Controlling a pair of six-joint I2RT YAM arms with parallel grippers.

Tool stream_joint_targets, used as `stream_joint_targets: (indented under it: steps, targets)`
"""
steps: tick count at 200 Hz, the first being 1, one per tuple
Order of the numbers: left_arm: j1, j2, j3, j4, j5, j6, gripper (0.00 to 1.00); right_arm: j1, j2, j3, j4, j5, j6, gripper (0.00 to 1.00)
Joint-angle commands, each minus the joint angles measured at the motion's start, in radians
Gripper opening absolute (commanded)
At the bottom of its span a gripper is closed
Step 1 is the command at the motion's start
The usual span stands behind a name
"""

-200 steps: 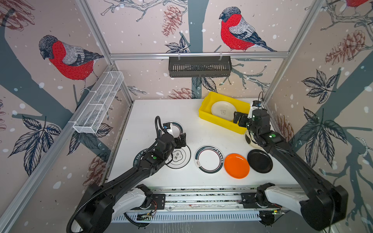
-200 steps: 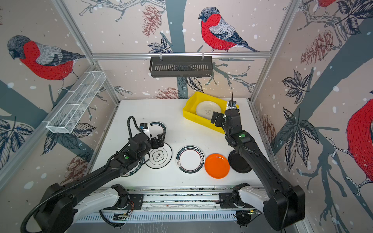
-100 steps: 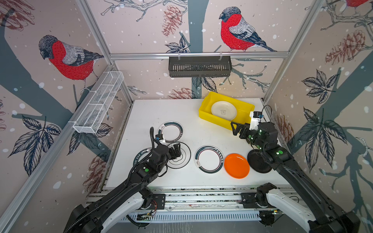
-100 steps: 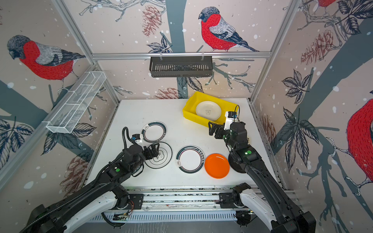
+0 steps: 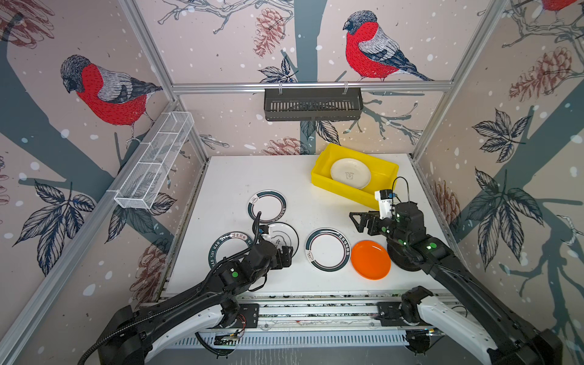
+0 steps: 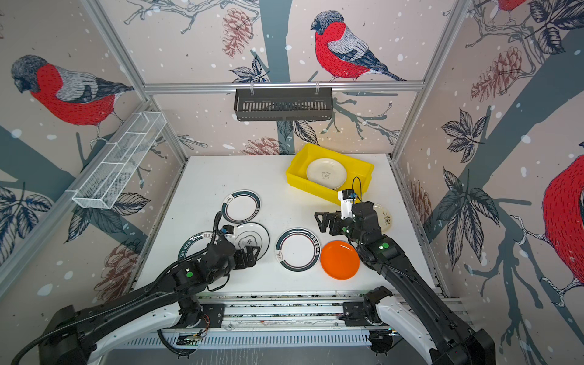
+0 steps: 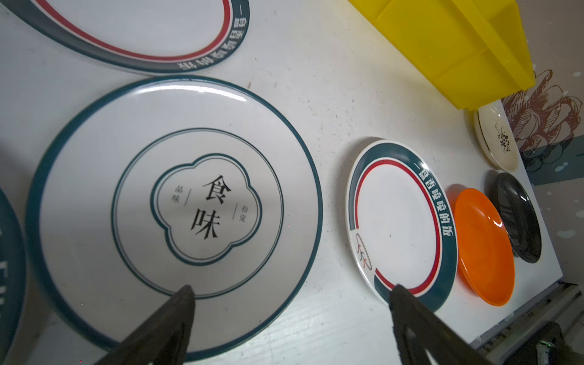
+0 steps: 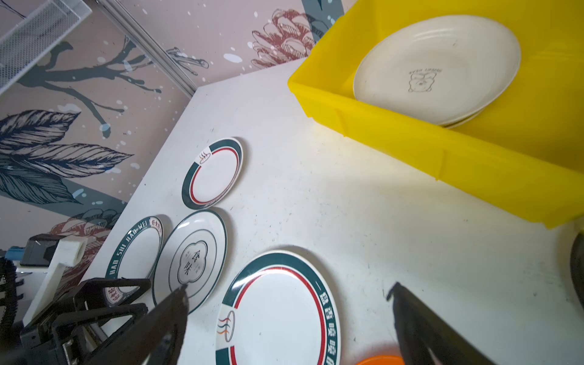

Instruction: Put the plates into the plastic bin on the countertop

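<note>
A: How many lie on the countertop (image 5: pixel 237 177)?
B: 7: 3 teal-rimmed plates (image 5: pixel 267 207) (image 5: pixel 327 249) (image 5: pixel 221 251), 1 thin-ringed plate (image 5: pixel 282 235), 1 orange plate (image 5: pixel 370 259), 1 dark plate (image 7: pixel 518 218), 1 flowered cream plate (image 6: pixel 386 218).
A: And the rest?
B: 1 yellow bin (image 5: pixel 341 189) with seemingly 2 stacked cream plates (image 8: pixel 436 66), 1 black basket (image 5: pixel 313 104), 1 wire rack (image 5: pixel 155 164).

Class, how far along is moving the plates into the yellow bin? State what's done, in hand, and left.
Done: a cream plate lies in the yellow bin, seemingly atop another. In hand: nothing; the left tool hangs open over the emblem plate's edge, the right tool open above the countertop. Left: that plate, three teal-rimmed plates, the orange plate, black plate and small sprig-patterned plate, on the countertop.
</note>
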Motion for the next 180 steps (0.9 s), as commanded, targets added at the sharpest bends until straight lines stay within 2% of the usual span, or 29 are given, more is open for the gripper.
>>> stream_joint_targets:
  steps: [1, 44, 112, 140, 180]
  targets:
    - [-0.014, 0.010, -0.015, 0.059, 0.042, -0.042, 0.94, 0.021, -0.007, -0.031, 0.000, -0.018, 0.035, 1.00]
    - [-0.066, 0.082, -0.025, 0.149, 0.024, -0.071, 0.92, 0.057, -0.055, -0.083, 0.044, 0.000, 0.078, 1.00]
    - [-0.143, 0.287, 0.051, 0.253, 0.011, -0.067, 0.92, 0.065, -0.059, -0.108, 0.058, 0.015, 0.120, 1.00]
    - [-0.147, 0.356, 0.081, 0.225, 0.041, -0.075, 0.92, 0.068, -0.062, -0.111, 0.052, 0.014, 0.124, 1.00]
    - [-0.149, 0.385, 0.046, 0.297, 0.073, -0.094, 0.93, 0.072, -0.050, -0.129, 0.062, 0.025, 0.136, 1.00]
